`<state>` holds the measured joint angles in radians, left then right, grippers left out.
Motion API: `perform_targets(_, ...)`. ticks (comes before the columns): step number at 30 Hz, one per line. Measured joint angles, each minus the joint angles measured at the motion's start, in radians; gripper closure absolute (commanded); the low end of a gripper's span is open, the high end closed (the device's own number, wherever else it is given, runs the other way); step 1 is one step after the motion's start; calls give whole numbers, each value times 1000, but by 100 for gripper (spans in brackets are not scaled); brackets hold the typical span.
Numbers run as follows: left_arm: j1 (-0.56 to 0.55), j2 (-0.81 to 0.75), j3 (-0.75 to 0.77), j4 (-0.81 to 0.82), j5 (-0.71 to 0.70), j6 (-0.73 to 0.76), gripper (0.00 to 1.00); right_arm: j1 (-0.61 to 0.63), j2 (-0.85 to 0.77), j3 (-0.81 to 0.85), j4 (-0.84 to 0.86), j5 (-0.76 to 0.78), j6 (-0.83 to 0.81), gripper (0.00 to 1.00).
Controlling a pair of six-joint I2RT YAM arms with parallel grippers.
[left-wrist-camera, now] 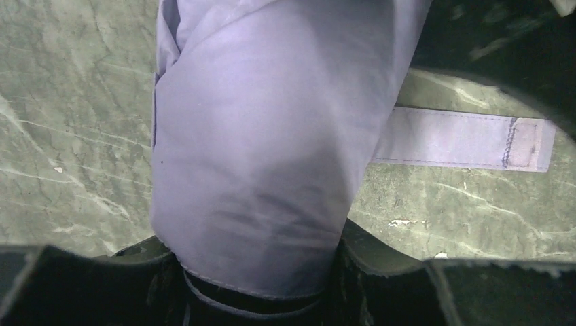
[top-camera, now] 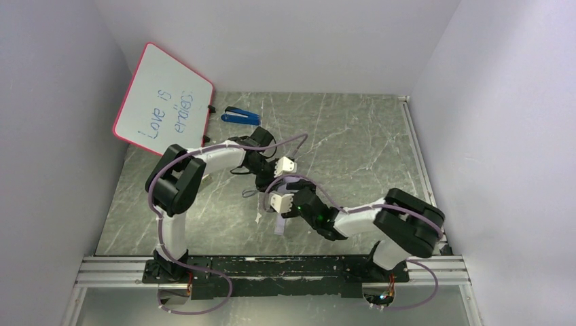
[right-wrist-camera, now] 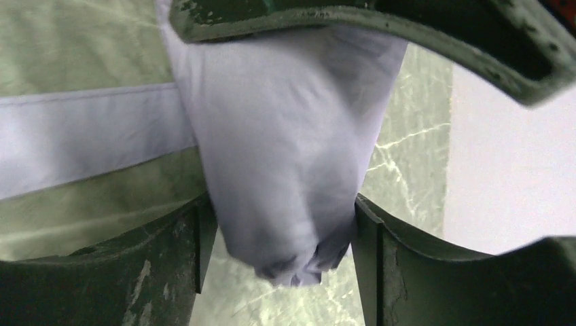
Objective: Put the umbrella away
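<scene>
At mid-frame in the top view, the right gripper (right-wrist-camera: 284, 231) has the umbrella (right-wrist-camera: 285, 136) filling the gap between its jaws; whether they press on it I cannot tell. The strap (left-wrist-camera: 462, 139) lies flat on the table (top-camera: 353, 149). Just above, the left gripper (left-wrist-camera: 251, 272) is clamped on the lilac fabric. Upper left: a blue stapler (top-camera: 240, 116) and a whiteboard (top-camera: 163, 102).

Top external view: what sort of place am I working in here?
Probably a lab robot test cell, not a home or shop. Plain white walls box in a grey marbled tabletop, an aluminium rail runs along its near edge, and a handwritten whiteboard leans in the corner.
</scene>
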<state>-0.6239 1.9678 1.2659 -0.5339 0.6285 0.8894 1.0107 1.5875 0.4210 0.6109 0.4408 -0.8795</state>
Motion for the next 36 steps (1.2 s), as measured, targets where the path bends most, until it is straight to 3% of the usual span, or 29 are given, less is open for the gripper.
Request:
perform_targets(7,-6,-12,-16,20,-24,0,95,2,-230,-25,-233,-111,133,26)
perform_targets(15,-9,-25,-37,48,-37,-2,95,12,-615,-58,-441,-164,349,26)
perform_targets(21,-14,-27,-41,52,-43,-2,95,12,-845,-61,-489,-73,540,30)
perform_targets(27,-42,-74,-114,138,-93,-9,95,5,-884,-27,-533,130,772,32)
perform_targets(31,-70,-130,-189,226,-168,-18,95,-117,-838,66,-595,155,949,31)
perform_targets(36,-109,-181,-259,312,-256,-31,95,-429,-750,126,-617,-27,1097,31)
